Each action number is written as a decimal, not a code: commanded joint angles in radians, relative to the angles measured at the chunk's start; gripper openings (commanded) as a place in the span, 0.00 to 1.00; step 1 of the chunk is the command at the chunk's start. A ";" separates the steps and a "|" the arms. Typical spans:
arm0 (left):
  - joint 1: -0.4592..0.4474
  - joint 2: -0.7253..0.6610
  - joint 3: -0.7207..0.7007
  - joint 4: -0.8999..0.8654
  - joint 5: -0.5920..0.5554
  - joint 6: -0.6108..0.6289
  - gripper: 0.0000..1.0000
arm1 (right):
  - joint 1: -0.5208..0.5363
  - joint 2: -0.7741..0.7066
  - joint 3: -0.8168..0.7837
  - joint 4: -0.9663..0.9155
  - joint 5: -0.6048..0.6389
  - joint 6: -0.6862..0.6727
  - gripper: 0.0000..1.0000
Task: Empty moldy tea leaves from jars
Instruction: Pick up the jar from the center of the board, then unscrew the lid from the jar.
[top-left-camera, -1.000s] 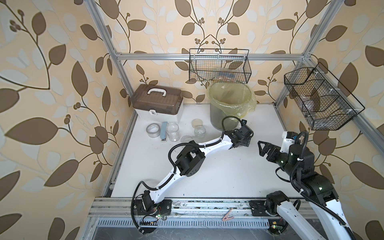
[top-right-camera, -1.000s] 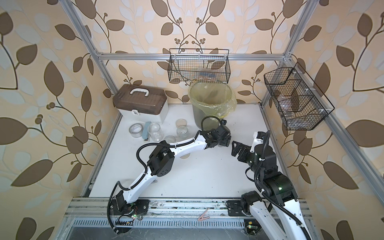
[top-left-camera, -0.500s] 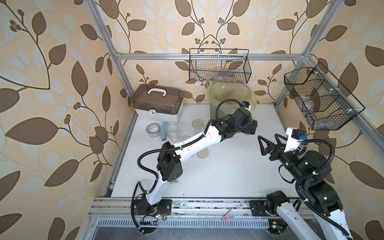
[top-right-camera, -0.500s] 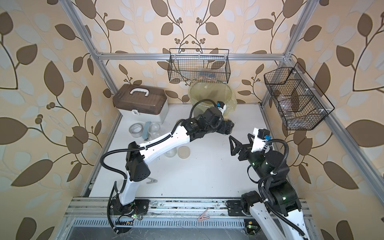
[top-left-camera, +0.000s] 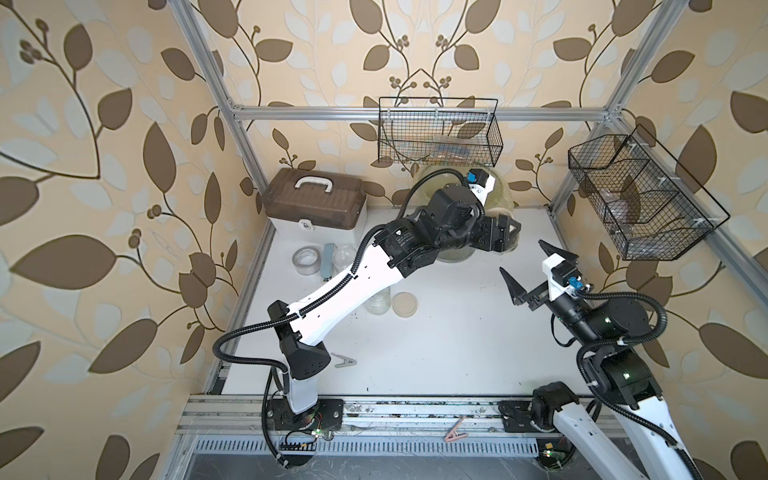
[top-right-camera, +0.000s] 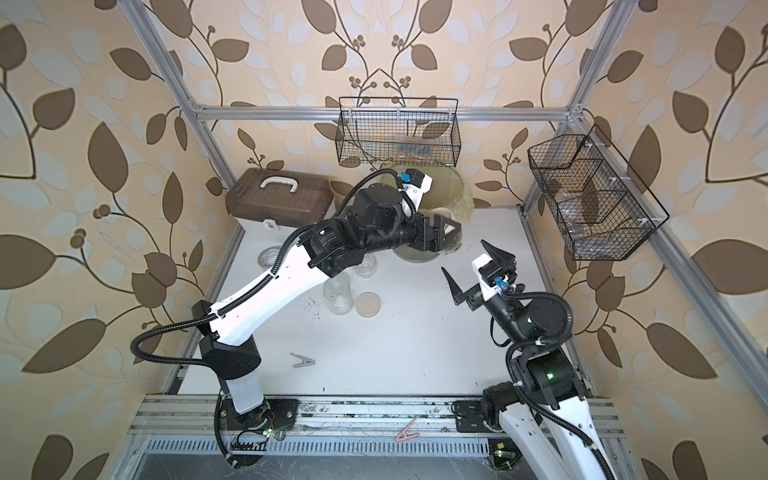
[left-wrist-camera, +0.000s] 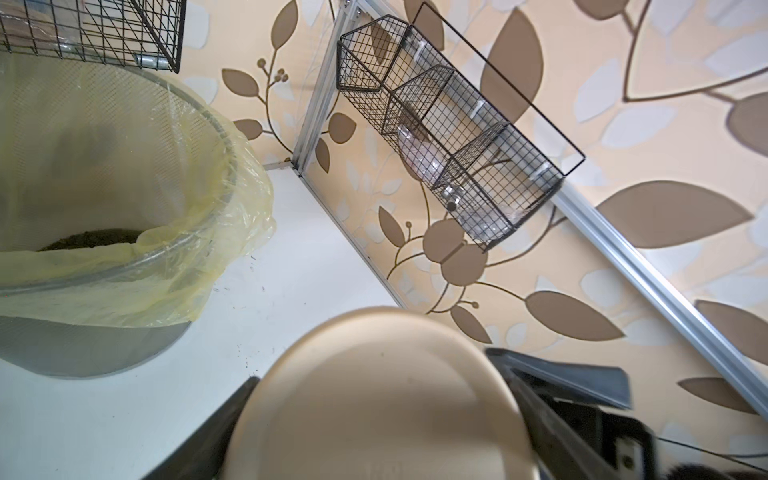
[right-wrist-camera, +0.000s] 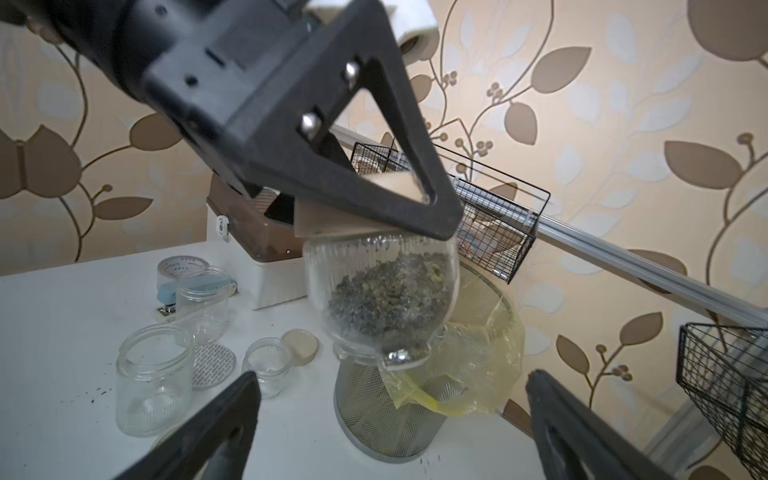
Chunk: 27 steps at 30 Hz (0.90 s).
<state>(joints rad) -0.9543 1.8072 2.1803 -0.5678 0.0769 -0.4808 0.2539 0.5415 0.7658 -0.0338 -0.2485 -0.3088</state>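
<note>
Soft even light; near lid (left-wrist-camera: 374, 399) blurred

lid (left-wrist-camera: 374, 395): blurred, cut off | bin (top-left-camera: 503, 197): partly cut off

A big round beige lid (left-wrist-camera: 374, 399) fills the near part of the view and looks blurry. Two black fingers (left-wrist-camera: 557, 395) press on it, one on each side. Under it is the white desk (left-wrist-camera: 282, 249), with tiny dark specks (left-wrist-camera: 259, 286) on it. At the far end of the desk stands a grey mesh bin (left-wrist-camera: 83, 349). A yellow plastic bag (left-wrist-camera: 237, 195) sits inside it, folded over the rim. Dark leaf bits (left-wrist-camera: 91, 239) lie in the bag. A black wire basket (left-wrist-camera: 91, 33) hangs just above the bin. Another wire basket (left-wrist-camera: 457, 137) hangs on the right wall, with something clear inside. The wall paper (left-wrist-camera: 623, 62) has brown leaves.
</note>
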 joint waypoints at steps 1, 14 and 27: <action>0.026 -0.101 -0.004 0.064 0.082 -0.072 0.37 | -0.002 0.048 0.022 0.167 -0.103 -0.048 1.00; 0.037 -0.126 -0.063 0.164 0.171 -0.160 0.38 | 0.024 0.229 0.085 0.411 -0.239 0.037 0.99; 0.060 -0.144 -0.123 0.251 0.210 -0.219 0.38 | 0.044 0.279 0.114 0.448 -0.236 0.040 0.78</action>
<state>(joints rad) -0.9077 1.7157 2.0560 -0.4297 0.2634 -0.6708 0.2840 0.8261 0.8391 0.3626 -0.4591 -0.2581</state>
